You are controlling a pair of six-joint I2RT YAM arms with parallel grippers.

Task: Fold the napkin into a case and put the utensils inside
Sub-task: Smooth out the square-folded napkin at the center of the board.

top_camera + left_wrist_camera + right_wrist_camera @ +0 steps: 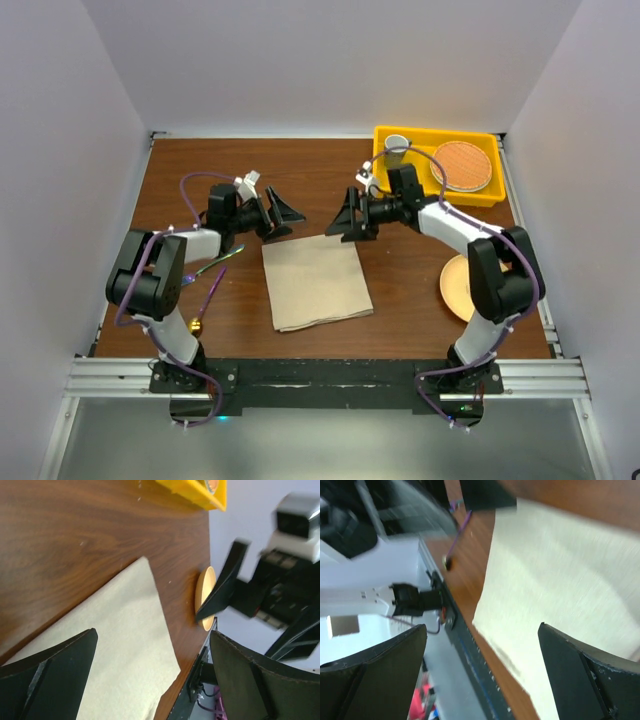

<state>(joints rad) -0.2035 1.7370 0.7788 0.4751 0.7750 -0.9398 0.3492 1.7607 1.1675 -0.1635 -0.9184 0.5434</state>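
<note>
1. At the centre of the worktop (200,170), top view: the napkin (316,282) lies flat as a slightly skewed, broad rectangle. It is not yet a narrow case.
2. The left hand (283,218) hovers by the napkin's 11 o'clock corner, fingers spread wide and holding nothing. The right hand (347,220) sits by the 1 o'clock corner, also spread and empty. The two hands face each other, near but apart.
3. Utensils: the fork (218,262) and spoon (210,295) lie on bare wood at 9 o'clock of the napkin, clear of the cloth and just beside the left arm (160,270). The spoon's gold bowl points toward 6 o'clock.
4. Step in hand, by my reading, is the first fold.
   - Each hand should pinch one far corner low against the wood.
   - Both should lift level and together, then carry the edge toward 6 o'clock.
   - The cloth looks limp and will likely sag between grips, so keep light tension.
   - Lay the edge down squarely instead of dropping it.
5. Risk: an uneven pull could drag the whole cloth sideways or skew the fold.
6. Surface: dark, smooth wood grain, so the cloth may slide.
   - A peach plate (452,285) sits at 3 o'clock of the napkin, partly under the right arm (500,270).
   - A yellow bin (440,132) at 1 o'clock holds a white cup (397,143) and a woven disc (465,166).
7. Room: plain pale walls (330,60) close off three sides. A metal rail (330,372) at 6 o'clock carries the arm bases.
</note>
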